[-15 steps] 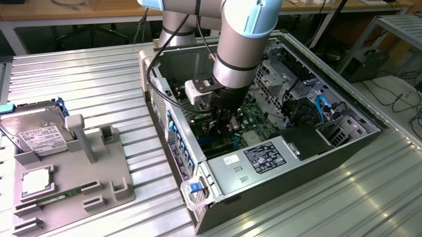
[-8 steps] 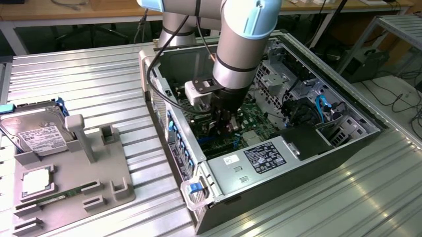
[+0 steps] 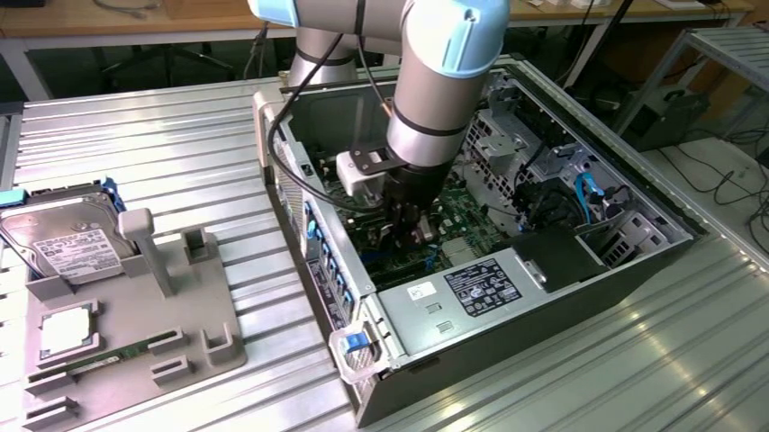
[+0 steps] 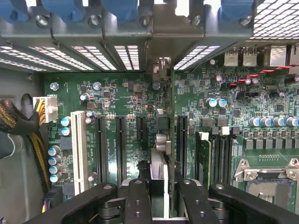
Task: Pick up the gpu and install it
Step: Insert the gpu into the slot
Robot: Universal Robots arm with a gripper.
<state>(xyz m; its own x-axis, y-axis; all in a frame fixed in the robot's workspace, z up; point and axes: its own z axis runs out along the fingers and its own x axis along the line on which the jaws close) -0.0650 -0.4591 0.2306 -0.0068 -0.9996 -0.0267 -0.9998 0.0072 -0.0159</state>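
Observation:
My gripper (image 3: 412,227) reaches down into the open computer case (image 3: 601,270), over the green motherboard (image 4: 126,100). The gpu (image 4: 164,140) stands edge-on between my two black fingers (image 4: 138,198), so I see its thin green board edge and the dark parts on one face. Its pale metal bracket (image 4: 176,28) lies against the row of rear slot covers. The card runs along a black expansion slot (image 4: 181,140), and I cannot tell whether it is seated. My gripper (image 4: 163,186) is shut on the gpu.
A grey parts holder (image 3: 180,315) at the exterior view's left carries a silver hard drive (image 3: 67,243), a processor (image 3: 67,328) and a green memory stick (image 3: 114,355). Inside the case are a white slot (image 4: 78,149), memory slots (image 4: 219,154), a processor socket (image 4: 266,184) and braided cables (image 4: 21,123).

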